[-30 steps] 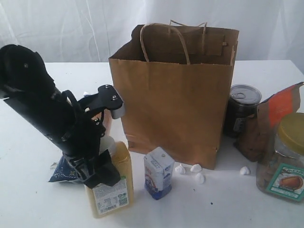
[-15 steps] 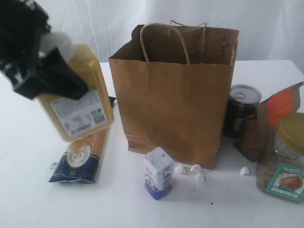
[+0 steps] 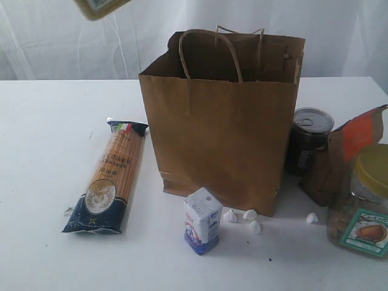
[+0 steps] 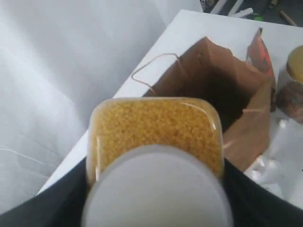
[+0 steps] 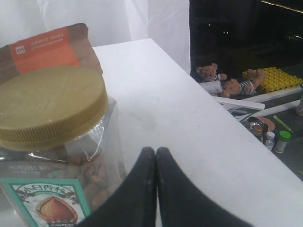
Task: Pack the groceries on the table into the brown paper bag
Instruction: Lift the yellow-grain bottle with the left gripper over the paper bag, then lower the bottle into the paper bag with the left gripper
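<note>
My left gripper (image 4: 156, 198) is shut on the yellow-grain jar (image 4: 154, 127), held high above the table; only the jar's bottom corner (image 3: 100, 7) shows at the top edge of the exterior view. Below it the brown paper bag (image 3: 221, 130) stands upright and open (image 4: 222, 90). The spaghetti packet (image 3: 109, 179) lies left of the bag. In front of the bag stand the blue-white carton (image 3: 202, 220) and white lumps (image 3: 250, 214). To its right are the tin can (image 3: 309, 139), the pouch (image 3: 345, 154) and the yellow-lidded jar (image 3: 364, 200). My right gripper (image 5: 156, 153) is shut and empty beside that jar (image 5: 49, 106).
The white table (image 3: 42, 133) ends close to the right gripper, at an edge (image 5: 246, 123) with a drop to a cluttered floor. A white curtain (image 3: 73, 42) hangs behind the table.
The left arm has lifted the yellow-grain jar from beside the spaghetti packet up and out of the top of the exterior view. The spaghetti packet is now fully uncovered.
</note>
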`<act>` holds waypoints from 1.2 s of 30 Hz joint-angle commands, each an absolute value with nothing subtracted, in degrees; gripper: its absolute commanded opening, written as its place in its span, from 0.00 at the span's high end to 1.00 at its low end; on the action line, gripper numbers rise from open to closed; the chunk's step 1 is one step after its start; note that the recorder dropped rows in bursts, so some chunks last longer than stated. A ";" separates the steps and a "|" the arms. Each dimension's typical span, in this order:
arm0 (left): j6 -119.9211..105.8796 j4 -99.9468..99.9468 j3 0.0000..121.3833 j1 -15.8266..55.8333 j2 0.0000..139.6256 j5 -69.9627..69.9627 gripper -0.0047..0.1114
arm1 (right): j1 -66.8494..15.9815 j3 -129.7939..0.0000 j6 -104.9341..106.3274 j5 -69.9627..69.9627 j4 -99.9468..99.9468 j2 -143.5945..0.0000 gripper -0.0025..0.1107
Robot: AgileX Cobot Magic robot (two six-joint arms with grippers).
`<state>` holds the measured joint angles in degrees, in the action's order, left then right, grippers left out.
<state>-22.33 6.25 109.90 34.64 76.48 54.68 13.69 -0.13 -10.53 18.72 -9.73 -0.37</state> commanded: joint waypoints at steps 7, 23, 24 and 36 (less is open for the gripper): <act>-23.43 8.86 120.30 35.01 88.61 47.04 0.96 | 13.65 0.00 -10.82 17.92 -9.95 0.00 0.98; -33.43 19.32 120.64 35.01 99.77 44.88 0.96 | 13.65 0.00 -10.82 17.92 -9.95 0.00 0.98; -33.43 19.32 120.64 35.01 100.04 44.88 0.96 | 13.65 0.00 -10.82 17.92 -9.95 0.00 0.98; -36.05 23.53 120.64 35.01 103.48 51.14 0.96 | 13.65 0.00 -10.82 17.92 -9.95 0.00 0.98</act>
<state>-35.41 20.99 119.60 34.66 104.09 52.71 13.69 -0.13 -10.53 18.72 -9.73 -0.37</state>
